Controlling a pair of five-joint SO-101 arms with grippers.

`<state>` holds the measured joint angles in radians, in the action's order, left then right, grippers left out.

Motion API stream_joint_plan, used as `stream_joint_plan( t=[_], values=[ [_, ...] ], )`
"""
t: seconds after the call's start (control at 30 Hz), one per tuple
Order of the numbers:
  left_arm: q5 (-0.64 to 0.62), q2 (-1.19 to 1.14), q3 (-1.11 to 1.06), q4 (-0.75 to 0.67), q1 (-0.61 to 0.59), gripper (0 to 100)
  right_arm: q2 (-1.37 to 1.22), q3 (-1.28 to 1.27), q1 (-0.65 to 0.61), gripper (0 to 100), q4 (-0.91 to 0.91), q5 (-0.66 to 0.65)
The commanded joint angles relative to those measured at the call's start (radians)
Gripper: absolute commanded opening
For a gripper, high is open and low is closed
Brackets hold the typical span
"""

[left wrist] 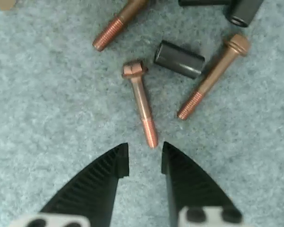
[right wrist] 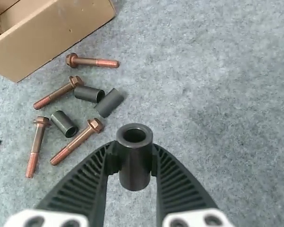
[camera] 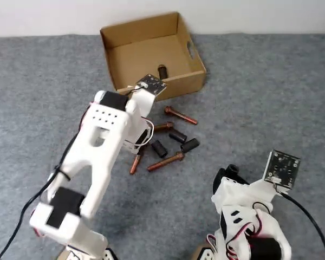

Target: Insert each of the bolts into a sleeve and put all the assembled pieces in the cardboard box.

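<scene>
Left gripper (left wrist: 145, 158), jaws open just short of the threaded tip of a bolt (left wrist: 142, 101) lying on the carpet (left wrist: 47, 118) before the cardboard box (camera: 176, 84), should straddle its shank squarely before closing; right gripper (right wrist: 133, 158) clamps a sleeve (right wrist: 133, 175).

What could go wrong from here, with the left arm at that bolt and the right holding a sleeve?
1. The left gripper is open just short of the bolt, at its threaded tip; closing there might pinch only the end, letting it pivot.
2. A loose sleeve and second bolt lie close by and could get nudged.
3. The right gripper clamps the held sleeve on its round sides; it might twist during insertion.
</scene>
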<state>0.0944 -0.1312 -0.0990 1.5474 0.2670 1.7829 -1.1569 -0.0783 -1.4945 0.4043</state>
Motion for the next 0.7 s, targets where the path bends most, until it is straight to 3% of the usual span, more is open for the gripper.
stream_joint_plan(
  t=[0.0, 0.67],
  values=[
    [0.014, -0.061, 0.062, -0.015, 0.006, 13, -0.002, 0.006, 0.012, 0.8, 0.022, -0.008],
    [0.008, -0.272, 0.067, -0.259, 0.0, 13, -0.002, 0.002, 0.012, 0.8, 0.022, -0.008]
  ],
)
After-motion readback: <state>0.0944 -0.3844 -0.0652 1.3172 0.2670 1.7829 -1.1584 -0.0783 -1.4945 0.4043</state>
